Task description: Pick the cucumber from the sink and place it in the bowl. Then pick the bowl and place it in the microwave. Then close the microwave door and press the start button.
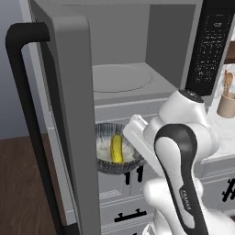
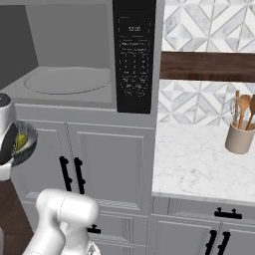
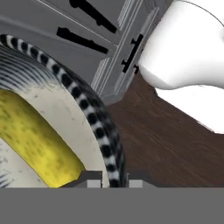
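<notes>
Microwave [image 1: 124, 59] takes up the upper half of the left base view, its cavity empty and the microwave door [image 1: 69, 114] swung wide at the left of the frame. Below the cavity's sill, at centre, the bowl [image 1: 106, 158] hangs in the air with the cucumber [image 1: 117, 148] lying inside. At the bottom of the hand view the hand [image 3: 111, 183] is clamped on the bowl's rim, so a one-sided pinch could let the bowl tip, spill the cucumber, or knock the sill while rising.
</notes>
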{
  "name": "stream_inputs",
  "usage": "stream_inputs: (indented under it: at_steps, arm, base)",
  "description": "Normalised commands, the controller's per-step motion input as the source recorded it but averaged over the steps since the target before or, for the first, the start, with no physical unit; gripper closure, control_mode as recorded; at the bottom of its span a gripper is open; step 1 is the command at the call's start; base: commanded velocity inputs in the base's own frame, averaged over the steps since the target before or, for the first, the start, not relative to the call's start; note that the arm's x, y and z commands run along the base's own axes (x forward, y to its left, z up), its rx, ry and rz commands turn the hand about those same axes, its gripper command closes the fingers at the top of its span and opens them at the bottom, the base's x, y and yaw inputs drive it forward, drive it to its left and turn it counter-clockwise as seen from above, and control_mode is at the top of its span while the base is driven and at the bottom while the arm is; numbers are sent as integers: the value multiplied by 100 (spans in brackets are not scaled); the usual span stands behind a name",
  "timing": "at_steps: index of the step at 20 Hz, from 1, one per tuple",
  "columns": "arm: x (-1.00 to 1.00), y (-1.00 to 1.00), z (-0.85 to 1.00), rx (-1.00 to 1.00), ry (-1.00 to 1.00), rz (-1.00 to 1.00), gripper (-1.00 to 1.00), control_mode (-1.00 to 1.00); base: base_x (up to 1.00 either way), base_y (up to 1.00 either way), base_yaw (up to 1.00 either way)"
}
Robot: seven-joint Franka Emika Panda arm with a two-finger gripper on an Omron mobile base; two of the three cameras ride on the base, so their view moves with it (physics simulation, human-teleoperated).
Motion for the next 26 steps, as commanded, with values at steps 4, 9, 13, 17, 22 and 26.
stream_inputs:
  at_steps: [4, 9, 13, 17, 22, 26]
  arm:
    - [-35, -35, 100, 0, -26, -2, 100, -100]
    - [-4, -23, 100, 0, -24, -10, 100, -100]
    - [15, -6, 75, 0, -17, -17, 100, -100]
    - [54, -4, 42, 0, -7, -15, 100, -100]
    - [95, -11, 12, 0, 0, -9, 100, -100]
    - [96, 0, 0, 0, 2, 0, 100, -100]
  base:
    - [0, 0, 0]
    - [0, 0, 0]
    - [0, 0, 0]
    - [0, 0, 0]
    - [0, 0, 0]
    - [0, 0, 0]
